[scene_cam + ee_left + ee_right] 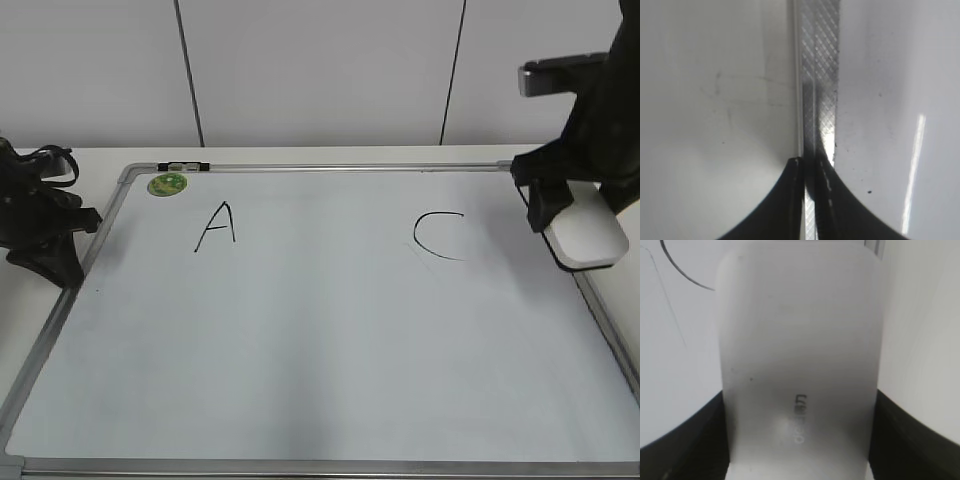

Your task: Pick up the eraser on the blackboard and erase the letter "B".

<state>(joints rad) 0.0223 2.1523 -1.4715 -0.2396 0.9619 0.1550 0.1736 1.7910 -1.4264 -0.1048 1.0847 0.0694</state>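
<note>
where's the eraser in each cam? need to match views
Exterior: eraser at the right edge, held in the right claw over the board's right frame, right of the "C".
Left wrist: not in it; only the board frame and shut left claw.
Right wrist: fills the centre, between the claw fingers.
Shared landmark: the "C", top left in the right wrist view.

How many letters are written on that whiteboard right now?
2. An "A" sits on the left, below the green magnet, and a "C" on the right, beside the eraser. The space between them is blank.
</note>
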